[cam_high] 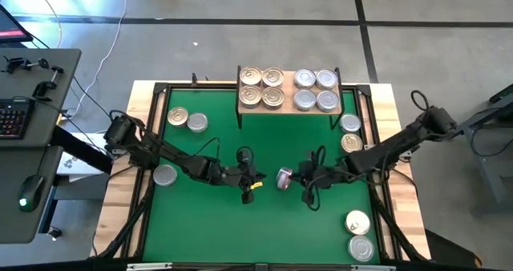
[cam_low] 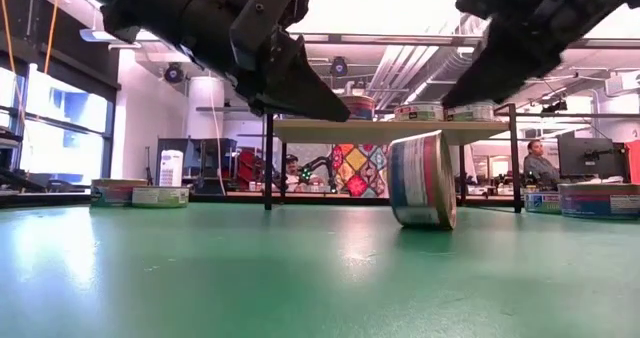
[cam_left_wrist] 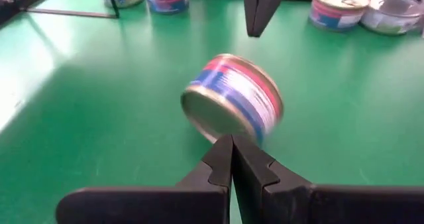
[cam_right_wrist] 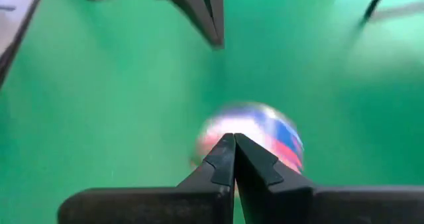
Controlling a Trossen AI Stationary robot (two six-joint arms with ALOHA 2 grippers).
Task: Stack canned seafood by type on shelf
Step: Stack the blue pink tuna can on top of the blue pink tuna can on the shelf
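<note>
One can (cam_high: 284,178) with a red, white and blue label stands on its rim on the green mat (cam_high: 224,223), mid-table; it also shows in the low view (cam_low: 422,178) and both wrist views (cam_left_wrist: 232,99) (cam_right_wrist: 252,139). My left gripper (cam_high: 256,179) (cam_left_wrist: 232,144) is shut just to its left, raised off the mat. My right gripper (cam_high: 304,180) (cam_right_wrist: 233,143) is shut just to its right, also raised. Neither is seen touching the can. The shelf (cam_high: 287,107) at the far edge carries golden-lidded cans (cam_high: 261,87) on its left half and silver-lidded cans (cam_high: 315,90) on its right half.
Loose cans lie flat on the mat: two at the far left (cam_high: 187,119), one at the left (cam_high: 165,175), two at the far right (cam_high: 350,133), two at the near right (cam_high: 359,234). A black frame (cam_high: 152,143) borders the mat. Bare mat lies toward the near edge.
</note>
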